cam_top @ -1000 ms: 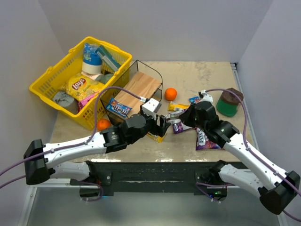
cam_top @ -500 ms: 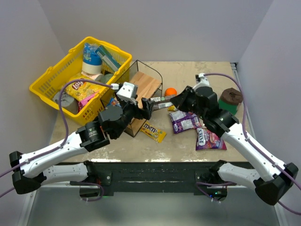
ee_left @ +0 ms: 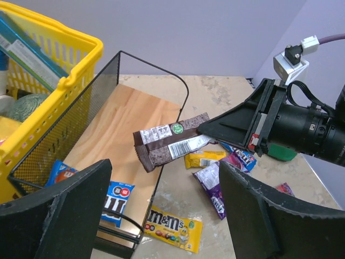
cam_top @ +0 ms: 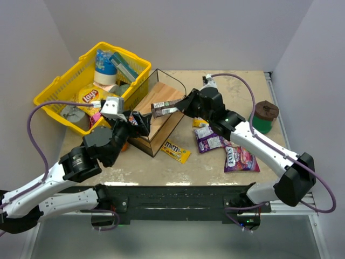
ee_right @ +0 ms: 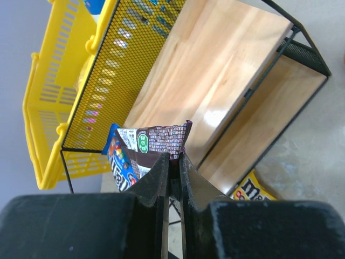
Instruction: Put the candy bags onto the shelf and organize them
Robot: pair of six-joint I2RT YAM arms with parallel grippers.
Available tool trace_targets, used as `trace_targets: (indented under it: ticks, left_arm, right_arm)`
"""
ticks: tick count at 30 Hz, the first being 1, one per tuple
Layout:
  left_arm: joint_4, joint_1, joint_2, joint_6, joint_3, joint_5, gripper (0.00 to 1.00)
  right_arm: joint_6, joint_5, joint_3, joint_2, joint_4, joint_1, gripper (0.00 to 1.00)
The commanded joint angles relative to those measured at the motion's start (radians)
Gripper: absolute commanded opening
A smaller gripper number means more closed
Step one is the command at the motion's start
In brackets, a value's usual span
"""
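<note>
My right gripper (cam_top: 180, 108) is shut on one end of a brown candy bag (cam_top: 164, 110), which hangs in the air over the sloping wooden board of the black wire shelf (cam_top: 161, 93). The right wrist view shows the jaws (ee_right: 172, 162) pinching the brown bag (ee_right: 156, 141) above the shelf (ee_right: 215, 70). At the shelf's near left corner my left gripper (cam_top: 141, 122) stands open and empty. A blue bag (ee_left: 116, 197) lies on the shelf's sloping board. On the table are a yellow bag (cam_top: 175, 151) and two purple bags (cam_top: 210, 140) (cam_top: 240, 159).
A yellow shopping basket (cam_top: 54, 94) holding a Lay's bag (cam_top: 91, 98) and other goods stands touching the shelf's left side. At the far right of the table sits a green and brown container (cam_top: 263, 116). A small yellow packet (ee_left: 205, 158) lies by the purple bags.
My right gripper has carried the brown bag left and up to over the shelf. My left arm has drawn back to the left, its jaws opening wider.
</note>
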Motion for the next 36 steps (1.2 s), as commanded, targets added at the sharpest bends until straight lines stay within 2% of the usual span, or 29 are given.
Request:
trace_targets:
  ticks: [1, 11, 15, 20, 24, 36]
  left_arm:
    - [-0.063, 0.007, -0.032, -0.018, 0.016, -0.078, 0.86]
    - [-0.152, 0.005, -0.117, -0.047, -0.007, -0.141, 0.87]
    - [-0.158, 0.005, -0.142, -0.056, -0.024, -0.162, 0.87]
    - [-0.162, 0.007, -0.162, -0.067, -0.036, -0.173, 0.87]
    - [-0.164, 0.007, -0.171, -0.070, -0.036, -0.173, 0.87]
    - [-0.165, 0.007, -0.190, -0.072, -0.045, -0.194, 0.87]
  right_arm:
    - [0.061, 0.069, 0.088, 0.031, 0.091, 0.015, 0.00]
    - [0.151, 0.162, 0.122, 0.133, 0.124, 0.057, 0.00]
    - [0.202, 0.254, 0.154, 0.185, 0.110, 0.113, 0.00]
    - [0.341, 0.412, 0.153, 0.223, 0.107, 0.184, 0.00]
    - [0.472, 0.493, 0.177, 0.251, 0.043, 0.224, 0.00]
    - [0.665, 0.507, 0.227, 0.335, -0.059, 0.258, 0.00]
